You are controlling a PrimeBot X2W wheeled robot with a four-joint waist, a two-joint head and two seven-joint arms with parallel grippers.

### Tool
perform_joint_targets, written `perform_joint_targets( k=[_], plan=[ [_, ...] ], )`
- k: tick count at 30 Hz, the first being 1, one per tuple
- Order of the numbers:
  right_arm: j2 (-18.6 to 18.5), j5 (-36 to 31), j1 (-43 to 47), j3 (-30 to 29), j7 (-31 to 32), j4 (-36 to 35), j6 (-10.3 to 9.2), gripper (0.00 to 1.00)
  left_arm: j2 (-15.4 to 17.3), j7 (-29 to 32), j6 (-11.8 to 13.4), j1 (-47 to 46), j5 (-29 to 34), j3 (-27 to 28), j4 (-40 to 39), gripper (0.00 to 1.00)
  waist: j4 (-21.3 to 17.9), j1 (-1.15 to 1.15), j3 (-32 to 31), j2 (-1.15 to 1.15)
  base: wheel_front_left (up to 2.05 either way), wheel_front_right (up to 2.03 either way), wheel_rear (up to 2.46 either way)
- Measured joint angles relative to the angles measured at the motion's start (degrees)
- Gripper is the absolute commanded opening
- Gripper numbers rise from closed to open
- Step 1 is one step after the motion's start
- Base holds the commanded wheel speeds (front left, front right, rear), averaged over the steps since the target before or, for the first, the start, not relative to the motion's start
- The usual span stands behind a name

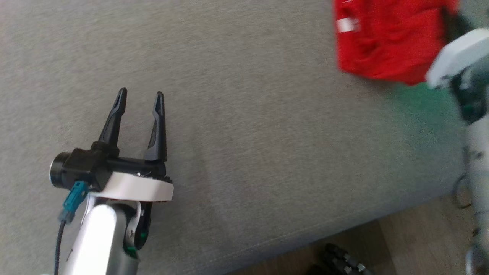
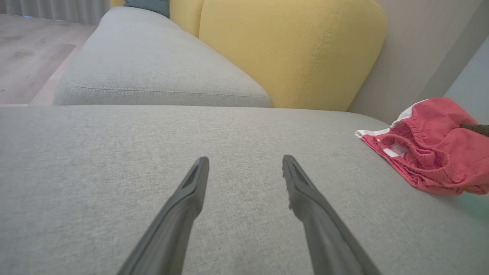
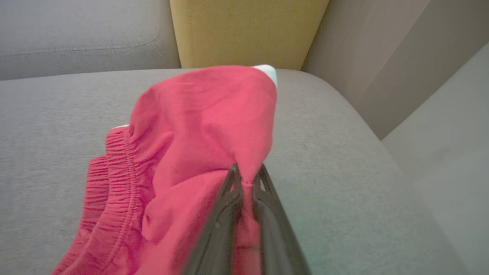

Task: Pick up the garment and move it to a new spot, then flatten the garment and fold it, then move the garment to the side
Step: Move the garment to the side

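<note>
Garment [image 1: 386, 38]: red shorts with white trim and a gathered elastic waistband. It lay bunched on the grey seat [image 1: 267, 133], at the far right corner, close to the yellow backrest [image 2: 290, 49].

Right gripper [image 3: 247, 170]: clenched on a fold of the garment. Red cloth was pinched between the two tips and drawn up into a peak at the grip. The rest of the cloth draped down left of the tips onto the seat, waistband lowest and nearest. A white edge showed at the garment's far end. In the left wrist view one dark finger [image 2: 477, 129] came in from the right edge and lay against the garment's top.

Right arm [image 1: 456, 57]: pale and blurred, at the right edge of the head view, overlapping the garment's right side.

Left gripper [image 1: 140, 93]: released, fingers spread wide, nothing between them. It sat over bare seat at the near left, well apart from the garment. The tips did not touch the garment.

Surroundings: a second seat [image 2: 153, 68] lay beyond to the far left, with a teal cushion [image 2: 147, 5] at its far end. Wood floor [image 1: 412, 244] ran along the seat's near edge.
</note>
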Motion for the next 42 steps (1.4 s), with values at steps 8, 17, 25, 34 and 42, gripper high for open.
perform_joint_targets(
  k=[8,17,25,34,42],
  plan=[
    [-7.8,-8.8,-5.6,-4.4,2.1,6.1,0.00,0.00,-0.3,-0.3,0.4,0.0,-0.6,-0.4,0.0,1.00,4.8,0.00,1.2,0.00,0.00,0.00,0.00],
    [-11.7,-15.6,-8.8,-7.1,3.6,9.2,0.00,0.00,-0.7,-0.5,0.4,-0.1,-0.6,-1.1,0.0,1.00,7.6,0.00,3.2,0.00,0.00,0.00,0.00],
    [-11.5,-20.5,-9.2,-7.4,3.5,8.0,0.00,0.00,-0.9,-0.6,0.4,-0.5,-0.6,-1.1,-0.1,1.00,7.8,0.00,3.9,0.00,0.00,0.00,0.00],
    [-10.3,-24.2,-9.2,-9.2,0.7,7.7,0.00,1.00,-1.2,-0.6,0.1,-1.4,-0.6,-1.1,-0.1,1.00,7.9,0.00,4.1,0.00,0.00,0.00,0.00],
    [-5.9,-23.4,-9.1,-6.8,-4.8,7.1,0.00,1.00,-1.9,-0.7,0.0,-1.4,-1.0,-0.5,0.5,1.00,8.3,0.00,1.8,0.00,0.00,0.00,0.00]
  ],
)
